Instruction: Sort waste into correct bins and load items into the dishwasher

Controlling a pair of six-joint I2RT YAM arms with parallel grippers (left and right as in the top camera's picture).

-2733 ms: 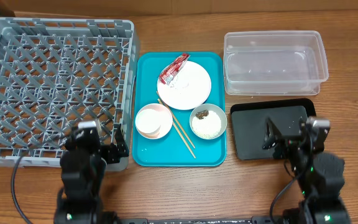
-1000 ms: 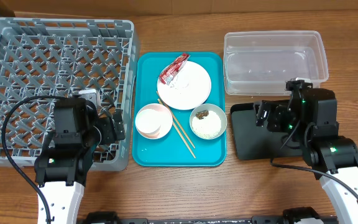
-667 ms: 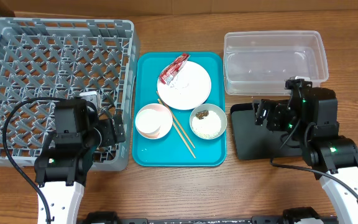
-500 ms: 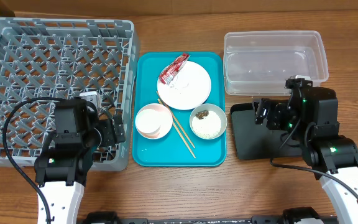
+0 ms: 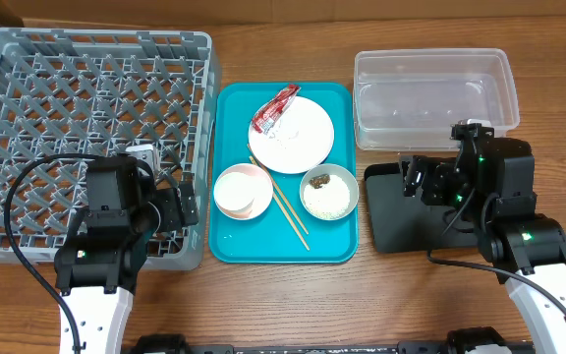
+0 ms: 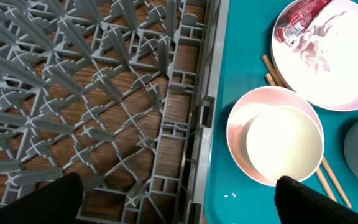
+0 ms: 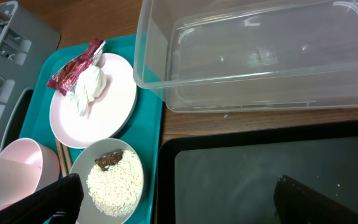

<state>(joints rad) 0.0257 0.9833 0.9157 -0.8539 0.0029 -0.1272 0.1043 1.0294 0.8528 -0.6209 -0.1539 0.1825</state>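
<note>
On the teal tray (image 5: 229,246) a white plate (image 5: 308,143) holds a red wrapper (image 5: 274,106) and a white tissue (image 7: 89,84). A pink bowl (image 5: 255,174) holds a white cup (image 5: 237,194). A grey-green bowl (image 5: 329,193) holds rice (image 7: 114,180) with a brown scrap (image 7: 107,160). Chopsticks (image 5: 289,212) lie between the bowls. My left gripper (image 5: 180,205) is open and empty over the near right corner of the grey dish rack (image 5: 77,128). My right gripper (image 5: 419,182) is open and empty over the left end of the black tray (image 5: 401,221).
The clear tub (image 5: 435,98) stands behind the black tray, with nothing in it. The dish rack holds nothing and its right wall runs along the teal tray's left edge (image 6: 213,124). Bare wooden table lies along the front edge.
Since the earliest frame both arms have reached forward, the left to the rack's corner and the right over the black tray. Over the last second nothing but the arms has moved.
</note>
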